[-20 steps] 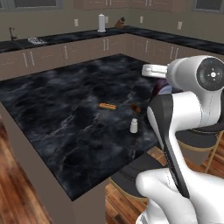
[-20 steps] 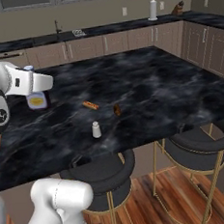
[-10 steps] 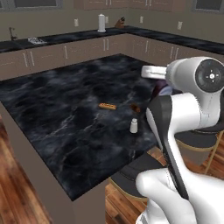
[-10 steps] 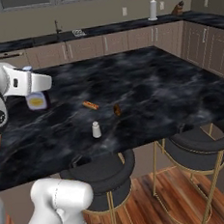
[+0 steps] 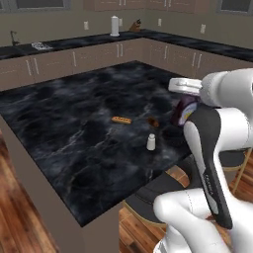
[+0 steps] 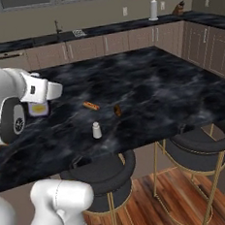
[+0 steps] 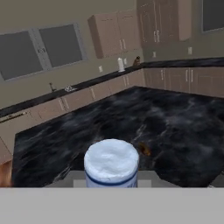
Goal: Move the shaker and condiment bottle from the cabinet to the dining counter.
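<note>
Gripper (image 6: 38,109): jaws drawn narrow around the condiment bottle (image 7: 111,164), held aloft over the near part of the worktop (image 5: 74,123). Shaker (image 6: 96,130): upright on the worktop, below and off to one side of the gripper, well apart from it.

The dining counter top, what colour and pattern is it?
Black marble with white veins; the dining counter shows best in the right base view.

One shaker (image 5: 151,142), two stools (image 6: 199,142).
</note>
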